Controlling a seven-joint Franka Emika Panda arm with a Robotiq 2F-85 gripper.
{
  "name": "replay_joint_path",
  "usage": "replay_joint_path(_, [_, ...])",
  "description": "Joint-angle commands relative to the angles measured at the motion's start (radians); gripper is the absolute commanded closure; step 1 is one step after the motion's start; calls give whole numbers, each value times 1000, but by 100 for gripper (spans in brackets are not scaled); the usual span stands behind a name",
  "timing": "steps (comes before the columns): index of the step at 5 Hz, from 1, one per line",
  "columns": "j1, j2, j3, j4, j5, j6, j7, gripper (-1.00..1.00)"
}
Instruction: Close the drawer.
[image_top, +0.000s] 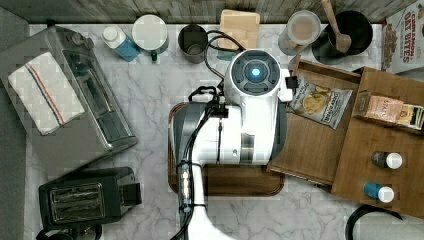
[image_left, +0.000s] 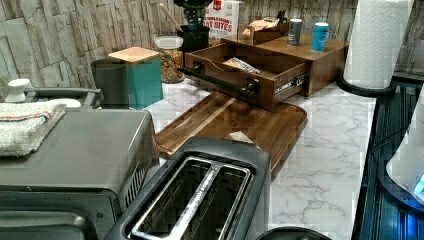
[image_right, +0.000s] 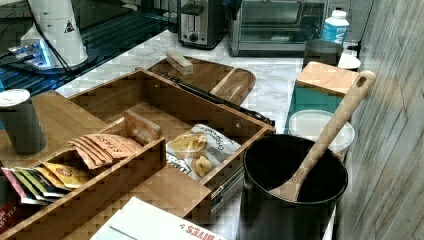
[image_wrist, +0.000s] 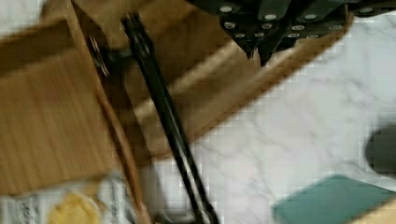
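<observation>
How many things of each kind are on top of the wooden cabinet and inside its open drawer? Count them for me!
Small bottles on the cabinet: 2
Tea packet holders on the cabinet: 1
Snack bags in the drawer: 1
Total: 4

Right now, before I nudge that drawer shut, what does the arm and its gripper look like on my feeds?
The Franka arm is glossy white with grey joint bands and a round dark cap lit by a blue light. Black cables run along it, strapped on. In the wrist view, the gripper is black, its body studded with silver screws, ending in dark pointed fingertips.
</observation>
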Motion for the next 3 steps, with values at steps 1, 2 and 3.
replay_joint_path(1, [35,133,17,74,-136,41,-224,100])
replay_joint_path(2, [57,212,15,166,-209,-20,-263,100])
replay_joint_path(3, [40,254,56,214,-274,-34,-248,100])
